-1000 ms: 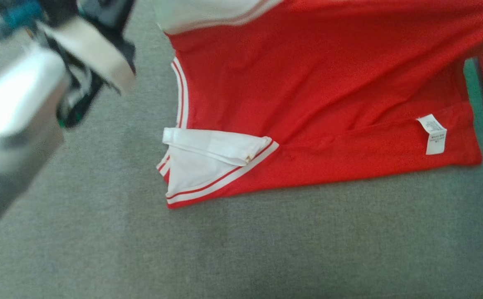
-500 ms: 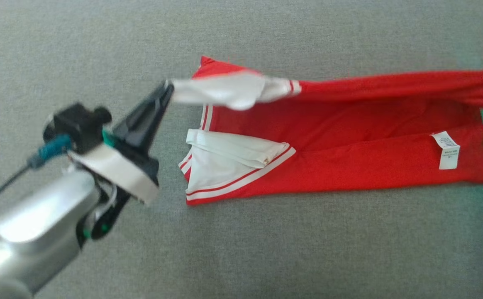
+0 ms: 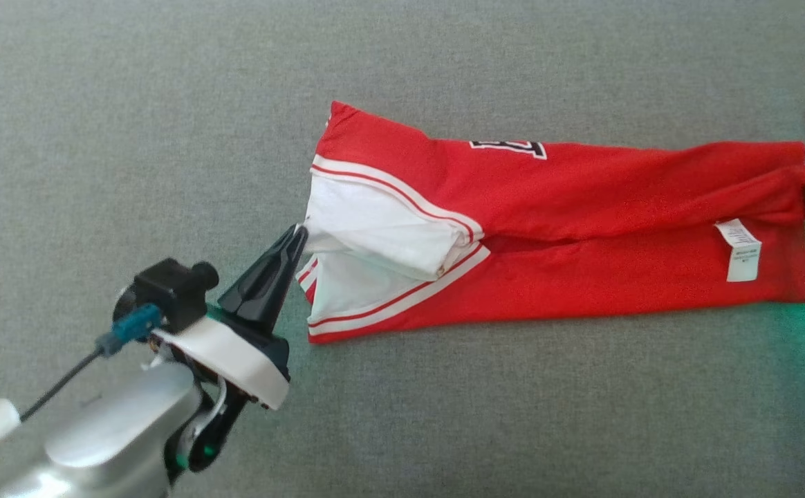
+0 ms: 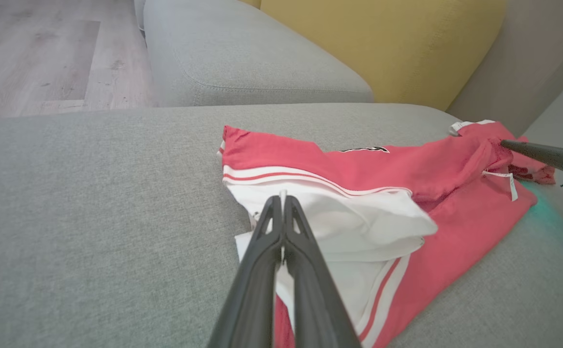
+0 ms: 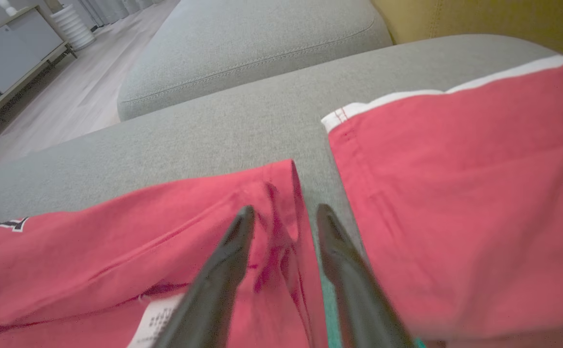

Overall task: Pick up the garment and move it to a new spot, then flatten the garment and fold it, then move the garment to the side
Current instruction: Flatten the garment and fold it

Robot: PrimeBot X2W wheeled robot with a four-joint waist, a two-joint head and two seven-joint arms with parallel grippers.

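Grey sofa seat lies bare along its near edge. Past that, the red jersey stretches across the middle as a long folded band. The left gripper is pinched tight on the white panel at the band's left end. The right gripper stands parted over the right end, gripping nothing. The knit looks light and limp, so take it by the hems or corners. Open seat runs back to a yellow cushion.
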